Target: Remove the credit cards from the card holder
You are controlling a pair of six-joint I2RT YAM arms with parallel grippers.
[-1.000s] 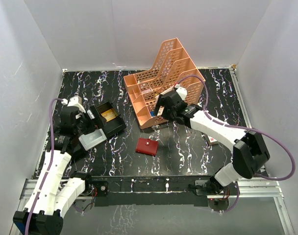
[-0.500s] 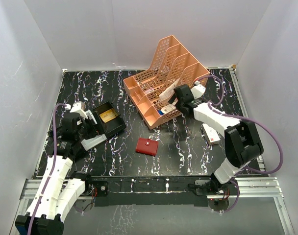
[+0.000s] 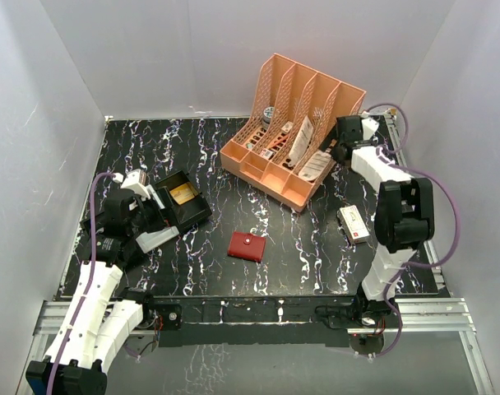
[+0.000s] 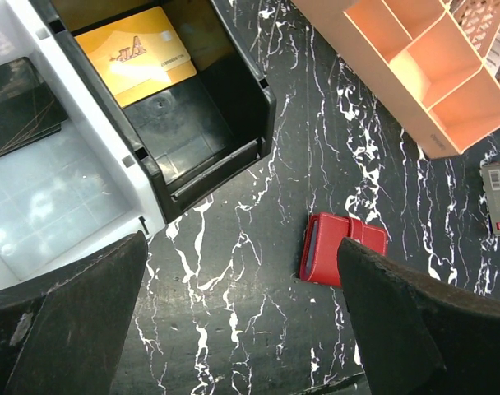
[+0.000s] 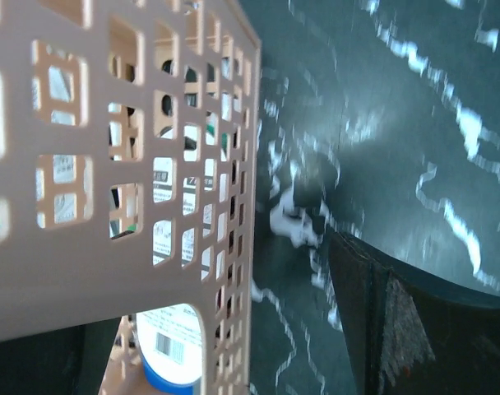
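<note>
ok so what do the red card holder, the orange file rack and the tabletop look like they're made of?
Card holder: red leather or faux leather, matte, with a soft rounded fold.
File rack: moulded peach plastic, with perforated lattice walls.
Tabletop: black with a white-veined marble look and a slight sheen; probably printed laminate, unsure.

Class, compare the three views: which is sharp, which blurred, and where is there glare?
Top external view: evenly lit, the card holder crisp. Left wrist view: sharp too, pale reflections on the grey insert. Right wrist view: blurred, the table with its white veins streaked, the orange rack soft.
</note>
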